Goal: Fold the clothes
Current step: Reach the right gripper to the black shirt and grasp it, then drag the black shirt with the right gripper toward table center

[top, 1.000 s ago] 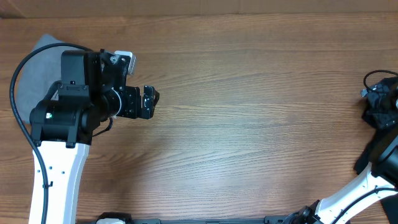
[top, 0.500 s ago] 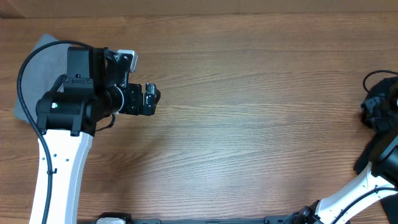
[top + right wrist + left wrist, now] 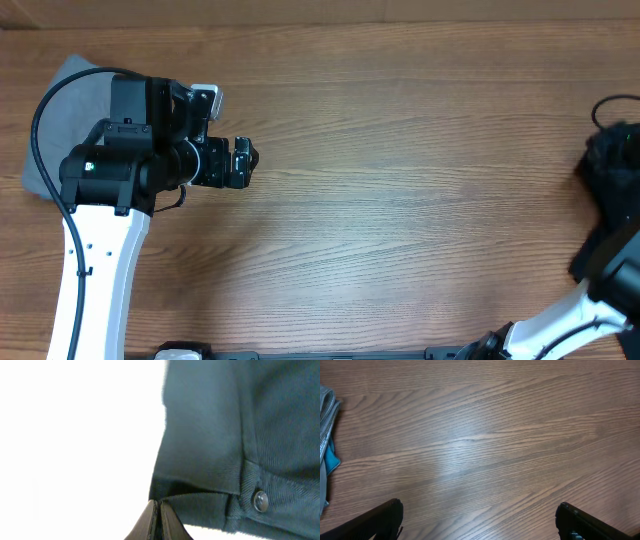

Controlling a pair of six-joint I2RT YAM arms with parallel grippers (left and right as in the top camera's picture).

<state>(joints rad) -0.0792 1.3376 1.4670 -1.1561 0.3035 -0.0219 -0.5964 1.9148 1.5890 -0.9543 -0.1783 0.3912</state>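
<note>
The clothes (image 3: 215, 435) are dark soft fabric with a stitched seam and a small button (image 3: 259, 500), filling the right of the right wrist view. My right gripper (image 3: 158, 506) is shut, its two fingers pressed together on a folded edge of the fabric. In the overhead view the clothes are a black bunch (image 3: 610, 165) at the table's far right edge, where the right arm reaches. My left gripper (image 3: 479, 507) hangs open over bare wood at the left of the table (image 3: 241, 162), with nothing between its fingers.
Light grey folded trousers (image 3: 60, 105) lie at the far left, partly under the left arm; their edge, with a teal patch, shows in the left wrist view (image 3: 326, 435). The wooden table (image 3: 400, 200) spans between the arms.
My right gripper has closed on the fabric, and the black bunch has shifted slightly toward the top of the overhead view. The left arm moved a little earlier, then stayed still.
</note>
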